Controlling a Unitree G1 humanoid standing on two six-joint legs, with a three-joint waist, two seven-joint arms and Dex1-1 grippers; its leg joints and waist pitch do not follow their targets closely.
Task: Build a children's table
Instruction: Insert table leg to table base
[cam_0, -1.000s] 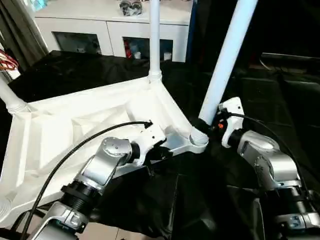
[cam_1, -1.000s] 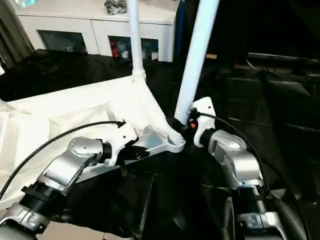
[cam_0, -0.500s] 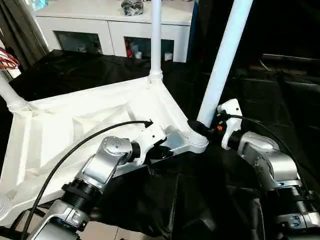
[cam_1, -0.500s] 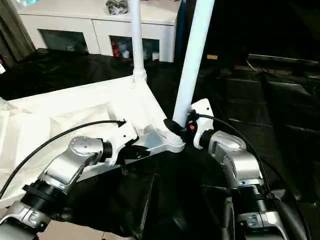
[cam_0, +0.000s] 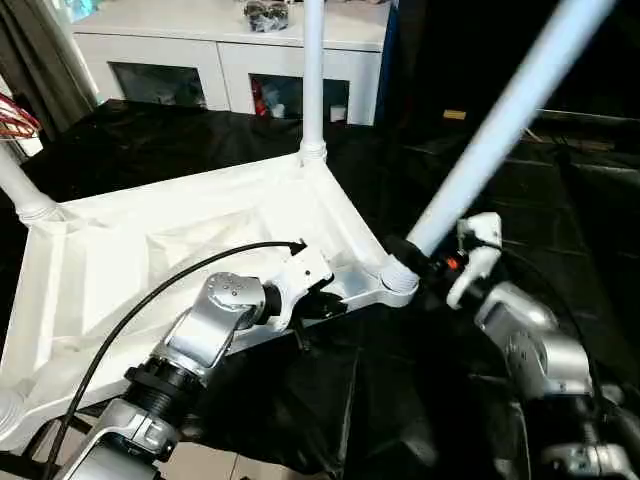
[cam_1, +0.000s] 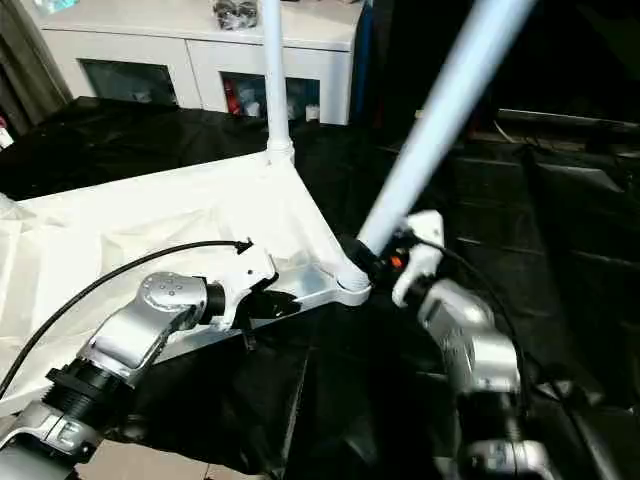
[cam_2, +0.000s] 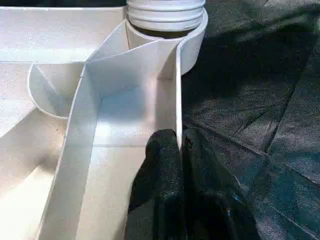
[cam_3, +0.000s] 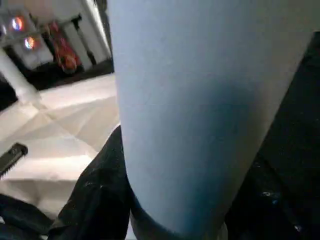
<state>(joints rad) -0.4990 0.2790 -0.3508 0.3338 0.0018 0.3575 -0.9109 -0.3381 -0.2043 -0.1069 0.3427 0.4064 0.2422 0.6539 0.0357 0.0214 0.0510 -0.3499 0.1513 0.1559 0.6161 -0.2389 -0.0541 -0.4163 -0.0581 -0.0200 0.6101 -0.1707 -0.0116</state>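
The white tabletop (cam_0: 150, 250) lies upside down on the black cloth, ribbed underside up. One white leg (cam_0: 313, 70) stands upright in the far corner socket, and another leg (cam_0: 15, 185) rises at the left corner. A third leg (cam_0: 500, 125) sits in the near right corner socket (cam_0: 398, 283) and leans steeply to the right. My right gripper (cam_0: 408, 252) is shut around this leg's base; one black finger (cam_3: 100, 190) shows beside the tube. My left gripper (cam_2: 178, 150) is shut on the tabletop's thin rim wall, just short of that socket.
A white glass-door cabinet (cam_0: 200, 60) stands behind the work. Black cloth (cam_0: 400, 400) covers the surface and hangs in folds at the front. A dark curtain (cam_0: 35, 50) and red wires (cam_0: 15, 120) are at the left edge.
The leg in my right gripper has swung from nearly upright to a steep lean to the right, and my right wrist turned with it. The left arm and the tabletop have stayed in place.
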